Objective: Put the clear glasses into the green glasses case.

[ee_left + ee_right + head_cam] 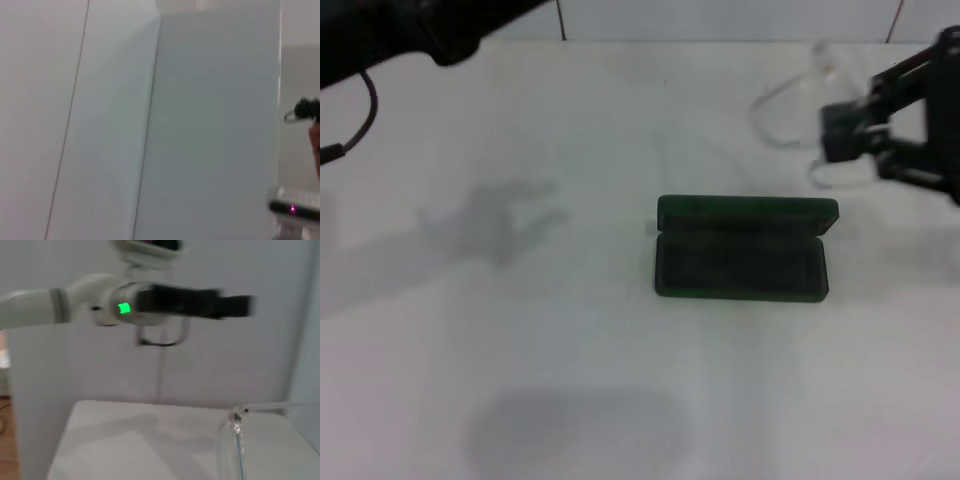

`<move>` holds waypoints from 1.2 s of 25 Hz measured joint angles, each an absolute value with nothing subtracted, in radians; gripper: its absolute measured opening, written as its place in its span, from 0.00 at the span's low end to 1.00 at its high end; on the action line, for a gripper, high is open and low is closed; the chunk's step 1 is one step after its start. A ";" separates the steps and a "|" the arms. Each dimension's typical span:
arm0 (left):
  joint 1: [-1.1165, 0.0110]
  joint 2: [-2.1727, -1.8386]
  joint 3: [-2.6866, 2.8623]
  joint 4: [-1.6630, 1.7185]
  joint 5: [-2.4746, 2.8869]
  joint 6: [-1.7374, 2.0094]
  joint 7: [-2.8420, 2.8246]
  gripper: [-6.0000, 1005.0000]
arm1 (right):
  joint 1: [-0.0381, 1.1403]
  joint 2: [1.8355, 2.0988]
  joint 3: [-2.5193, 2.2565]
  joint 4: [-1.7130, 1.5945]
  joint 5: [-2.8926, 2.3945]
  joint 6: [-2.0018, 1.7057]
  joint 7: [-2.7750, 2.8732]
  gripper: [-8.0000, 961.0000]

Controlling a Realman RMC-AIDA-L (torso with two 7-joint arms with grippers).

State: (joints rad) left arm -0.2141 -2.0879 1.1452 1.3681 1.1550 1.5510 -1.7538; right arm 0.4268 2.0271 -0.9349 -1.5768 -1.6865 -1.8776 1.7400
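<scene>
1. my right gripper (848,140) is up over the far right of the white table (570,300), above and behind the green glasses case (740,248). it appears to be closed on the clear glasses (790,115), which hang around it, one lens loop off toward the far side and another below the fingers. exactly where the fingers pinch the frame i cannot make out.
2. in my right wrist view a clear lens edge and hinge (235,440) sit close by, so the glasses are near my wrist and off the table.
3. the case lies open in the middle of the table, lid tipped back toward the far side, dark lining facing up, nothing in it. the glasses are near it but apart from it.
4. my left arm (410,30) is parked high at the far left; its fingers are shown in my right wrist view.
5. risks, as i judge them: the frame is slick and thin, so it could swing or slip in my hold as i carry it over.
6. if i come down skewed to the case, an arm or lens could catch the rim or the raised lid.
7. pressing down could shove the light case along the table.
</scene>
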 joint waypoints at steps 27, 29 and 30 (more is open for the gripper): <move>-0.348 -2.080 1.127 1.030 1.135 1.690 -1.675 0.24 | 0.406 2.025 -1.376 -1.339 -1.422 -1.587 1.129 0.13; -0.345 -2.080 1.127 1.028 1.136 1.695 -1.675 0.24 | 0.405 2.024 -1.377 -1.335 -1.414 -1.589 1.122 0.13; -0.344 -2.079 1.127 1.026 1.137 1.698 -1.675 0.24 | 0.405 2.024 -1.376 -1.333 -1.410 -1.590 1.117 0.13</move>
